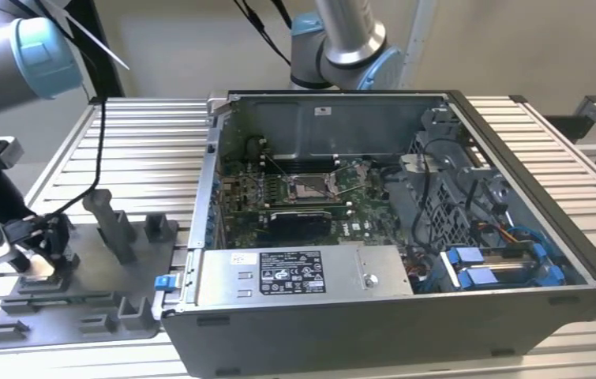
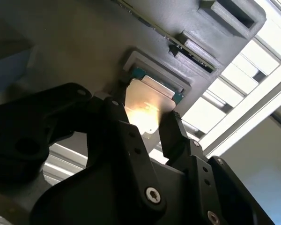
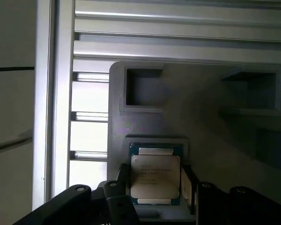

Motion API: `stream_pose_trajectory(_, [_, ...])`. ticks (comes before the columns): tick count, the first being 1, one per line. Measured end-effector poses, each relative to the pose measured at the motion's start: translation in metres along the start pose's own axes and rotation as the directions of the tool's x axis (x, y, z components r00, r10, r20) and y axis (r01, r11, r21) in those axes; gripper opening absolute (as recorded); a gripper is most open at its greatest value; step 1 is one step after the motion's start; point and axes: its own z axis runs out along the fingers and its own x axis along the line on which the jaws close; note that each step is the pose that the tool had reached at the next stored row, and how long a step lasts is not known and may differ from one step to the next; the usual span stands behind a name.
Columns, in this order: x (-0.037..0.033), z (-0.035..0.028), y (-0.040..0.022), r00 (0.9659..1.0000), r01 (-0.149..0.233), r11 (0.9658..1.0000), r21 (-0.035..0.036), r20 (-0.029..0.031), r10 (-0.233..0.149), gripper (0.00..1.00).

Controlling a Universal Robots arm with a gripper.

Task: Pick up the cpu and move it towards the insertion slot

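a: what does the chip look like?
b: it's a small flat square cpu [image 3: 155,176] with a pale silvery-beige metal lid. there is faint print on the lid and a thin green board edge shows around it. in the second wrist view a warm glare lies across its face.
a: where is it?
b: it lies flat in a shallow square seat of the grey plastic fixture plate [image 1: 87,316]. that plate rests on the slatted metal counter [image 1: 140,150], near the counter's front corner on the exterior view's left.
a: and the pincer?
b: the black two-fingered pincer [image 1: 50,264] is down over the seat and narrow. its fingers [image 3: 122,187] are pressed to two opposite edges of the cpu.
a: the socket?
b: the square, silver-framed insertion slot [image 1: 313,187] has a dark centre. it sits on the board inside the open dark metal computer case [image 1: 382,332], well apart from the cpu.
a: counts?
b: one cpu, one slot, one pincer with two fingers, one fixture plate, one case.
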Motion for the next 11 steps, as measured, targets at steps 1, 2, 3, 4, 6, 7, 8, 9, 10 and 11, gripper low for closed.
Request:
stream_pose_trajectory(1, [-0.0001, -0.0028, 0.0001, 1.0, 0.0, 1.0, 0.0, -0.0005, 0.0, 0.0])
stream_pose_trajectory(2, [-0.0001, -0.0058, 0.0002, 1.0, 0.0, 1.0, -0.0001, -0.001, 0.0, 0.0])
stream_pose_trajectory(3, [-0.0002, -0.0088, 0.0003, 1.0, 0.0, 1.0, 0.0, -0.0013, 0.0, 0.0])
stream_pose_trajectory(4, [-0.0003, -0.0116, 0.0005, 1.0, 0.0, 1.0, 0.0, -0.0016, 0.0, 0.0])
stream_pose_trajectory(6, [-0.0004, -0.0179, 0.0007, 1.0, 0.0, 1.0, 0.0, -0.0021, 0.0, 0.0])
stream_pose_trajectory(7, [-0.0005, -0.021, 0.0008, 1.0, 0.0, 1.0, -0.0001, -0.0022, 0.0, 0.0])
stream_pose_trajectory(8, [-0.0006, -0.0241, 0.001, 1.0, 0.0, 1.0, 0.0, -0.0025, 0.0, 0.0])
stream_pose_trajectory(9, [-0.0007, -0.0273, 0.0011, 1.0, 0.0, 1.0, 0.0, -0.0028, 0.0, 0.0])
stream_pose_trajectory(10, [-0.0008, -0.0309, 0.0012, 1.0, 0.0, 1.0, -0.0001, -0.0032, 0.0, 0.0])
stream_pose_trajectory(11, [-0.0009, -0.0344, 0.0014, 1.0, 0.0, 1.0, -0.0001, -0.0036, 0.0, 0.0])
